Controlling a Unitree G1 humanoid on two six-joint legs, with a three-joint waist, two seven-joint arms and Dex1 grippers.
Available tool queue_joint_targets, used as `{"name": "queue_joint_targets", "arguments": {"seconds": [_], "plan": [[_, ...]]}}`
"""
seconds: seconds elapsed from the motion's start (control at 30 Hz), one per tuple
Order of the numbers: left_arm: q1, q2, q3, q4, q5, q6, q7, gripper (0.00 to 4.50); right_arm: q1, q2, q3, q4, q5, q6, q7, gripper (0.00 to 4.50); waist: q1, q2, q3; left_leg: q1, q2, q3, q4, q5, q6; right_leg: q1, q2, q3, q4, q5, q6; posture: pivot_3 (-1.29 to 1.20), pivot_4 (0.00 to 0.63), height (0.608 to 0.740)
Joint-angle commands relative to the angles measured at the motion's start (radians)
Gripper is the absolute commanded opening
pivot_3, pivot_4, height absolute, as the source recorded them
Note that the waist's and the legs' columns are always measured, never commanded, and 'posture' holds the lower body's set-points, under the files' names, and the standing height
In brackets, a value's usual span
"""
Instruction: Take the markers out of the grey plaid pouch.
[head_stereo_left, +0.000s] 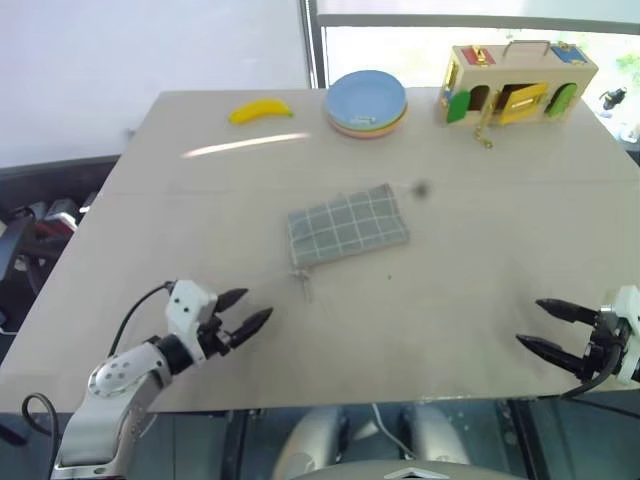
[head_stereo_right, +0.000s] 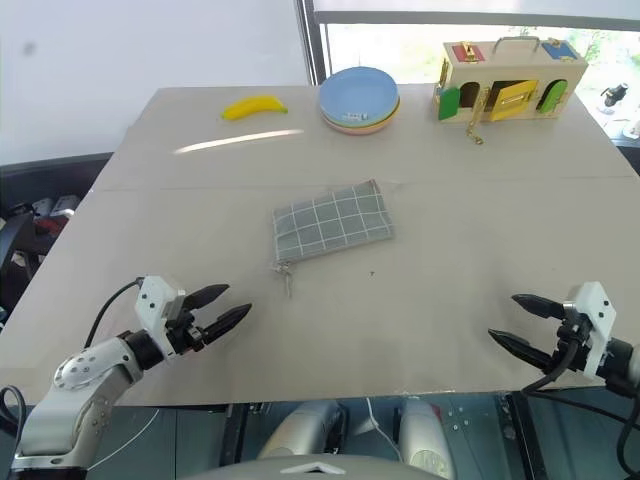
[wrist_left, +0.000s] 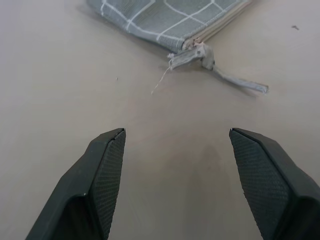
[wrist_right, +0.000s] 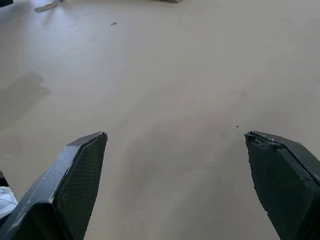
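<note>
Grey plaid pouch (head_stereo_right: 332, 222) lies zipped between left tool (head_stereo_right: 228, 307) and right tool (head_stereo_right: 512, 321), both agape, empty.

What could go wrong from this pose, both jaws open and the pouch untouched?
1. The grey plaid pouch lies flat and loose on the table; a one-sided pull on its zipper pull by the left gripper may drag it rather than open it.
2. The pull is thin and flat against the table, so the jaws may miss it.
3. The right gripper sits far from the pouch, too far to pin it.
</note>
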Motion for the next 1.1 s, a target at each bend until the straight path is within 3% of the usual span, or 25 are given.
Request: {"name": "queue_joint_targets", "arguments": {"seconds": [0.03,0.17,0.37,0.5,0.73,0.87,1.1], "plan": [[-0.027,0.000,0.023,0.015,-0.006,-0.015,0.002,3.43,0.007,-0.016,-0.038,-0.039,0.035,0.008,0.023,4.50,0.000,0.000,0.000,0.000,0.000,0.000,0.000,0.000,0.000,0.000,0.000,0.000,0.000,0.000,0.000,0.00,0.150,0.740],[-0.074,0.011,0.026,0.057,0.021,-0.079,-0.012,3.43,-0.003,-0.004,-0.046,-0.070,0.085,0.033,0.034,4.50,0.000,0.000,0.000,0.000,0.000,0.000,0.000,0.000,0.000,0.000,0.000,0.000,0.000,0.000,0.000,0.00,0.150,0.740],[-0.191,0.035,-0.043,0.282,0.175,-0.383,-0.089,3.43,-0.013,0.012,-0.063,-0.131,0.172,0.088,0.011,4.50,0.001,0.000,0.000,0.000,0.000,0.000,0.000,0.001,-0.001,0.000,0.000,0.000,0.000,0.000,0.000,0.00,0.150,0.740],[-0.448,-0.004,-0.144,0.626,0.355,-0.717,-0.035,3.43,-0.026,0.024,-0.045,-0.203,0.194,0.110,-0.015,4.50,0.013,-0.001,0.000,0.000,-0.001,-0.001,0.001,0.001,-0.001,0.000,0.000,-0.002,0.000,0.000,0.000,0.00,0.150,0.740],[-0.711,0.039,-0.329,1.057,0.615,-1.335,0.012,3.43,-0.035,0.035,-0.064,-0.279,0.248,0.154,-0.061,4.50,0.019,-0.002,-0.001,-0.002,-0.001,-0.001,0.001,0.001,-0.001,-0.001,0.000,-0.001,0.000,0.001,0.000,0.00,0.150,0.740],[-0.828,0.055,-0.403,1.179,0.858,-1.528,0.186,3.43,-0.019,0.038,-0.074,-0.286,0.245,0.145,-0.063,4.50,0.021,-0.002,-0.001,-0.002,-0.001,0.000,0.001,0.001,-0.001,-0.002,0.000,-0.001,0.000,0.001,0.000,0.00,0.150,0.740],[-0.962,0.038,-0.551,1.261,1.202,-1.512,0.595,3.43,-0.012,0.050,-0.081,-0.289,0.241,0.127,-0.073,4.50,0.028,-0.003,-0.002,0.000,-0.003,0.000,0.003,0.001,0.000,0.000,0.000,-0.001,0.004,0.001,0.001,0.00,0.150,0.740]]}}
